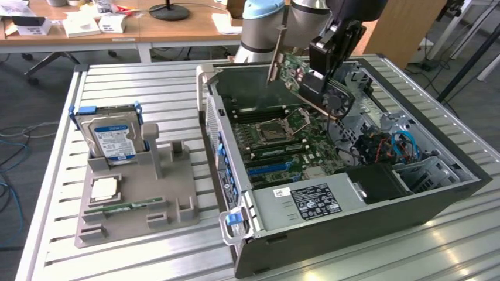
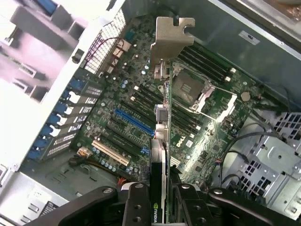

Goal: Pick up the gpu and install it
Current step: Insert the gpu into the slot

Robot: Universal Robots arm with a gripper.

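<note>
So the fingers [image 1: 311, 82] are clamped on the gpu [image 1: 291, 71], one on each face of the card, and it's held up in the air over the open computer case [image 1: 437, 193].

In the wrist view you're looking straight down the card's edge. The fingers [image 2: 137, 207] are at the near end and the gpu [image 2: 161, 120] runs away from them, with the silver end bracket [image 2: 171, 34] at the end farthest from the fingers. There's an Nvidia logo on the dark part right between the fingers.

From the exterior view the card hangs tilted, circuit-board face showing, with the bracket [image 1: 274, 61] out past the fingers and clear of the board below.

Under the fingers is the motherboard [image 1: 273, 146]. The blue expansion slot [image 2: 134, 122] is on one side of the card's line and the CPU socket [image 2: 190, 89] is on the other. The power supply [image 1: 308, 202] with its label sits lower down in the case, well away from the fingers.

Far from the fingers, outside the case, a grey holder [image 1: 149, 193] on the slatted bench [image 1: 117, 82] carries a hard drive [image 1: 113, 137] standing upright and a memory stick [image 1: 129, 206] lying flat.
</note>
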